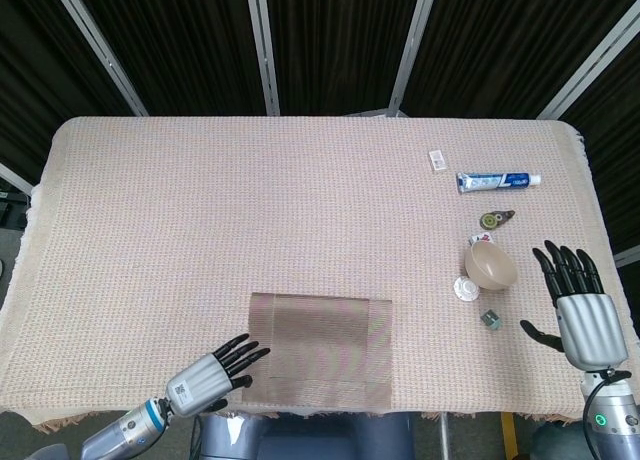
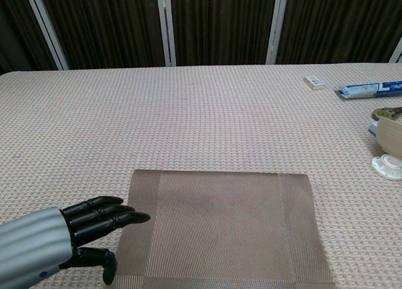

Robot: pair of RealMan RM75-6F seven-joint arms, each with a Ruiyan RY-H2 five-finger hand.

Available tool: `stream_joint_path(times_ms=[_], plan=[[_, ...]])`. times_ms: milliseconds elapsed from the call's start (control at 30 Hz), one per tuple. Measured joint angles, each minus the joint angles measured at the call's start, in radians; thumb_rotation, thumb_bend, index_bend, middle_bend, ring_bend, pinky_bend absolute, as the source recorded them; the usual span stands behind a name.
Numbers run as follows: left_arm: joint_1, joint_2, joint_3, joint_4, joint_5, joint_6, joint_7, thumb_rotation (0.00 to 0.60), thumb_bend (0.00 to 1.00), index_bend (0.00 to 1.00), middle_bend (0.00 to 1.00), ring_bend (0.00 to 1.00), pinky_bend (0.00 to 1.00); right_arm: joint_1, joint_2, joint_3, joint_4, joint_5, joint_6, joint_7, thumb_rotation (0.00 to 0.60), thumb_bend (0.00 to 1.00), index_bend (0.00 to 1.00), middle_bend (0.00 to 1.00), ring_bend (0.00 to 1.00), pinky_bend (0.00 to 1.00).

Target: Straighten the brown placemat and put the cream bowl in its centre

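Observation:
The brown placemat (image 1: 318, 351) (image 2: 220, 226) lies at the table's near edge, its sides roughly parallel to that edge. My left hand (image 1: 212, 373) (image 2: 75, 229) is open, fingers (image 2: 116, 212) stretched toward the mat's left border and just reaching it. The cream bowl (image 1: 491, 265) stands at the right of the table; only its edge (image 2: 391, 137) shows in the chest view. My right hand (image 1: 578, 305) hovers open to the right of the bowl, fingers spread, holding nothing.
Around the bowl lie a small white lid (image 1: 466, 288), a small grey-green cube (image 1: 491, 319) and a round olive item (image 1: 492, 219). Further back are a toothpaste tube (image 1: 497, 181) and a small white box (image 1: 437, 160). A woven cloth (image 1: 250, 210) covers the table.

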State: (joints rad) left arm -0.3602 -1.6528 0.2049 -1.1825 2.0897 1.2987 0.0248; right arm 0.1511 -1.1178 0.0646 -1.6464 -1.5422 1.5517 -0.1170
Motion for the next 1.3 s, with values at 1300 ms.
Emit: stream_joint_path(times_ms=[1300], plan=[[-0.068, -0.067, 0.037, -0.020, -0.106, -0.077, 0.044, 0.600, 0.38, 0.48, 0.00, 0.00, 0.00, -0.015, 0.009, 0.019, -0.007, -0.006, -0.012, -0.002, 0.600, 0.00, 0.00, 0.00, 0.00, 0.00]])
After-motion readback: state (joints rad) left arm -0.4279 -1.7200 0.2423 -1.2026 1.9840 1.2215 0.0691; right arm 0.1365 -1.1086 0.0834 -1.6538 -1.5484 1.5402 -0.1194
